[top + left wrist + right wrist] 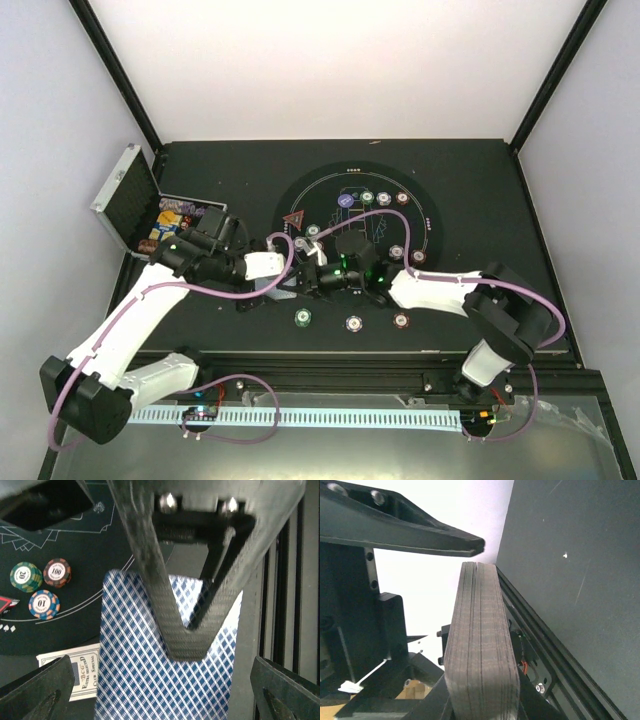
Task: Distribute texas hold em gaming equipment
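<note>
My right gripper is shut on a thick deck of playing cards, seen edge-on in the right wrist view. In the left wrist view the deck's blue-white checked back fills the middle, with a black carbon finger of the right gripper across it. My left gripper is open; its fingers stand on either side of the deck, apart from it. Striped poker chips lie on the round black mat. Three more chips lie in a row near the front. A red triangle marker sits on the mat.
The open silver studded case with chips inside stands at the far left. A printed card lies beside the deck. More chips and a purple button sit on the mat. The black table rail runs along the front.
</note>
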